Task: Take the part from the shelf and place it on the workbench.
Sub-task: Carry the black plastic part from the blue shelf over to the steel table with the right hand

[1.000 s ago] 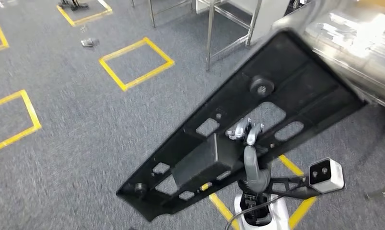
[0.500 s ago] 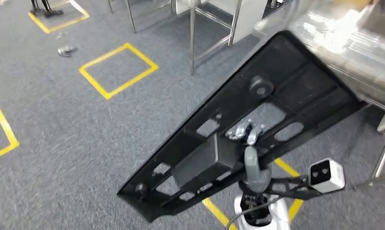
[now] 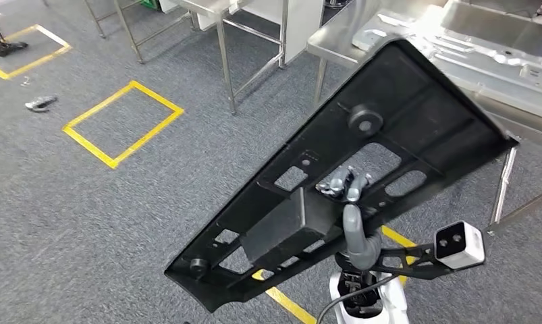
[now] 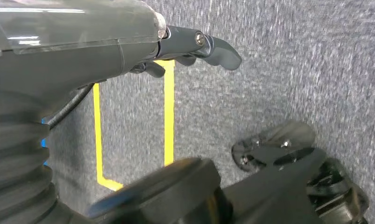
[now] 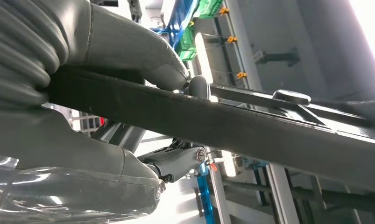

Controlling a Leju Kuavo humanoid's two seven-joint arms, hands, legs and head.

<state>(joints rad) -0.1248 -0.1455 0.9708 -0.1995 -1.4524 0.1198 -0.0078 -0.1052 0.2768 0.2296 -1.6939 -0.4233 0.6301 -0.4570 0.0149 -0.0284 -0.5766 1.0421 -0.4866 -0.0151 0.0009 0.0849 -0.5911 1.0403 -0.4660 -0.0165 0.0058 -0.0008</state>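
The part, a long black plastic panel with cut-outs and a raised block, runs as a diagonal from the lower left of the head view to the upper right. It is off the shelf and in the air, carried by the right hand. Some fingers show through one central opening, and in the right wrist view the thick grey thumb lies over the panel's edge with other fingers under it, so the grasp is closed on the part near its middle.

The left hand hangs over grey carpet and yellow floor tape. Its fingers curl in with nothing in them.

The steel bench sits in the upper right of the head view, and the panel's far end overlaps its near edge in the picture. Whether they touch I cannot tell. A pressed metal sheet already lies on the bench top.

Risks, as I judge them: the panel is long and held at one point, so it may swing or pivot in the grasp. Its upper end could strike the bench rim or catch on the metal sheet. Its long lower edge could clip the wrist camera at lower right. If it is set down on the sheet, it could slide off.
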